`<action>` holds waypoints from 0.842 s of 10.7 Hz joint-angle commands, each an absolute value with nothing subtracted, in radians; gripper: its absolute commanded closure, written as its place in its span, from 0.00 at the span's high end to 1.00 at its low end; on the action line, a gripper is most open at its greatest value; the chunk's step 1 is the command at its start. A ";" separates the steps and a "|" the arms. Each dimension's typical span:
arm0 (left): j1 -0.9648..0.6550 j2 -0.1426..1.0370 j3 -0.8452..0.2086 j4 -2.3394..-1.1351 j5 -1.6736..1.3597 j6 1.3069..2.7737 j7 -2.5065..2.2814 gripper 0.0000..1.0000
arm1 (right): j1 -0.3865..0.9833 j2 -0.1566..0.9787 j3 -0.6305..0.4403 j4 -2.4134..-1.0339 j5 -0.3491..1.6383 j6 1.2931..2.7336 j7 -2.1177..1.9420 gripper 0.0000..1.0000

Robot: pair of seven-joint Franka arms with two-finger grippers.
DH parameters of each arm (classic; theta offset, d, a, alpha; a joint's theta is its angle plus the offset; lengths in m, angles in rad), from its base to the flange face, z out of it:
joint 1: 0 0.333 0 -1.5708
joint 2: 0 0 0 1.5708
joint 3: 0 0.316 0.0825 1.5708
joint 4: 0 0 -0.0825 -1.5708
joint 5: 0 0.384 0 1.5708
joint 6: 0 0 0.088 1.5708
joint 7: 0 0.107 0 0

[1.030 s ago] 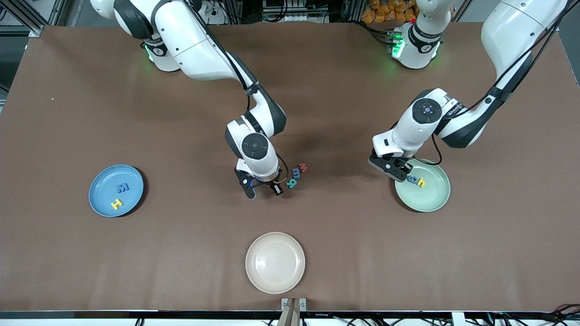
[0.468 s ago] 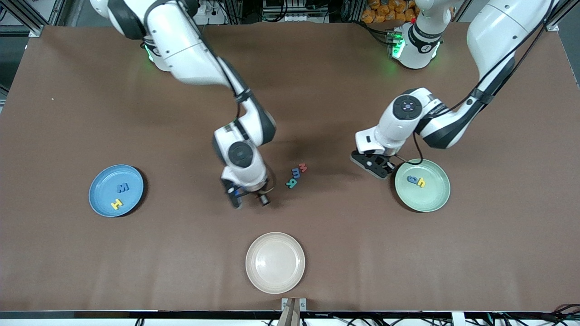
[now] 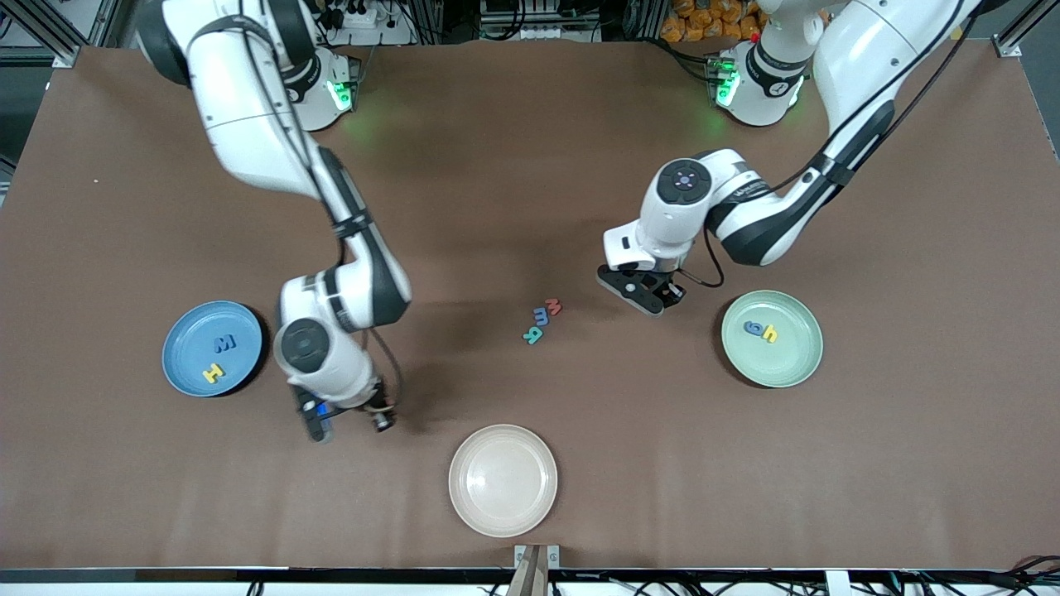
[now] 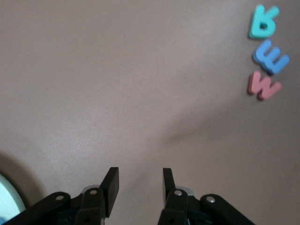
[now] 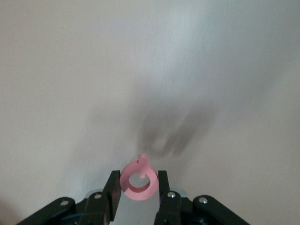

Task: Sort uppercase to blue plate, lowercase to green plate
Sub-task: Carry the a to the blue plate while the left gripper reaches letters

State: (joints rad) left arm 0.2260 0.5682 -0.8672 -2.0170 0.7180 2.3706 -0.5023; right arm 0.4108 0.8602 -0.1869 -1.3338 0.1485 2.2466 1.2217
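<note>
Right gripper (image 5: 137,187) is closed part-way on the red Q (image 5: 138,180), holding it by the ring edge. It hangs over bare table between the blue plate (image 3: 186,364) and the cream plate (image 3: 503,480), so it is not over the target yet. Left gripper (image 4: 139,185) is part open and empty, over the table between the loose letters and the green plate (image 3: 787,368). The blue plate holds the dark blue M (image 3: 224,342) and yellow H (image 3: 214,372). The green plate holds the g (image 3: 753,329) and h (image 3: 770,334). Mid-table, the teal R (image 3: 533,335), light blue m (image 3: 541,316) and red m (image 3: 553,307) sit in a tight row. Risks: the Q is thin foam on a narrow grip, so it could twist or slip on a fast swing and land short of the rim, or drop onto M/H. The row is packed, so the left fingers could nudge a neighbour or lift two at once. The R belongs on blue, not green, so it is easy to mis-sort. The surface is a matte brown mat with no clutter. Frame rails, cables and green-lit bases run along the robots' edge.
</note>
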 commanded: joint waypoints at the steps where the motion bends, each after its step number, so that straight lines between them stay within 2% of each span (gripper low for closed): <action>1: 0.226 0.583 -0.842 -1.980 0.692 2.355 -0.708 0.47 | 0.315 0.818 -0.183 -1.354 0.133 2.154 1.035 0.00; 2: 0.224 0.583 -0.825 -1.973 0.674 2.355 -0.789 0.47 | 0.287 0.801 -0.207 -1.371 0.132 2.108 0.932 0.00; 5: 0.215 0.607 -0.822 -1.922 0.528 2.355 -0.944 0.46 | 0.281 0.671 -0.294 -1.537 0.132 2.109 0.712 0.00; 9: 0.169 0.672 -0.822 -1.849 0.509 2.355 -1.084 0.46 | 0.244 0.482 -0.344 -1.806 0.132 2.212 0.461 0.00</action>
State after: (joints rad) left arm 0.1946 0.6359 -0.8216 -1.8989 0.5263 2.3696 -1.0319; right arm 0.2551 0.6020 -0.3537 -1.6333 0.1465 2.1388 0.5222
